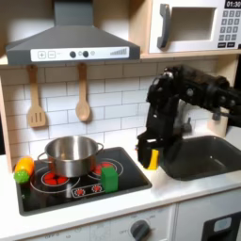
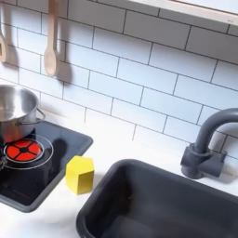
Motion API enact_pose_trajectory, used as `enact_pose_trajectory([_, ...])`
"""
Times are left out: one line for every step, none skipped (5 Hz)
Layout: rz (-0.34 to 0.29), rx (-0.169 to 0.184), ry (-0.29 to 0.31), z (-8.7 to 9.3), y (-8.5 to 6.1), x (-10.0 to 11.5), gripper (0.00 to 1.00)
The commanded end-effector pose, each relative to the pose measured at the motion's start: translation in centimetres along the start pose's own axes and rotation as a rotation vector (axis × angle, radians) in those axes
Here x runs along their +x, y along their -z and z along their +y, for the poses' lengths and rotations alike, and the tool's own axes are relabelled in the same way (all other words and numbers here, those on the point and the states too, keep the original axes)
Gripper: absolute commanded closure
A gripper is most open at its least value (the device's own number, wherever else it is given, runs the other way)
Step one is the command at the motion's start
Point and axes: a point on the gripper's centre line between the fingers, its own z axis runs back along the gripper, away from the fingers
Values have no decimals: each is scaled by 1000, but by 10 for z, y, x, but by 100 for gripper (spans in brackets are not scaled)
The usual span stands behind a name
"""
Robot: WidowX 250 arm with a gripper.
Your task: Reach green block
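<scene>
On the toy hob, just beside the steel pot (image 1: 72, 155), stands the green block (image 1: 110, 178), upright. Robot fingers (image 1: 149, 155) hang toward the first exterior view's right of it, near the sink (image 1: 202, 158); they are apart.

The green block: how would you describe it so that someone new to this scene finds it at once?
In the first exterior view, find the black stovetop with the steel pot. The green block stands near the stovetop's front right corner, right of the pot. It is small, boxy and plain green, unlike the rounded green-and-orange toy vegetable at the stovetop's left edge.
</scene>
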Motion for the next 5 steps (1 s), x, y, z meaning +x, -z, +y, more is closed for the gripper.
enact_pose_trajectory([-8, 7, -4, 16, 7, 21, 0])
enact_pose_trajectory([-8, 9, -1, 24, 12, 31, 0])
enact_pose_trajectory([-7, 15, -8, 34, 17, 37, 0])
enact_pose_trajectory([-2, 15, -13, 41, 21, 44, 0])
enact_pose_trajectory([4, 15, -7, 45, 26, 48, 0])
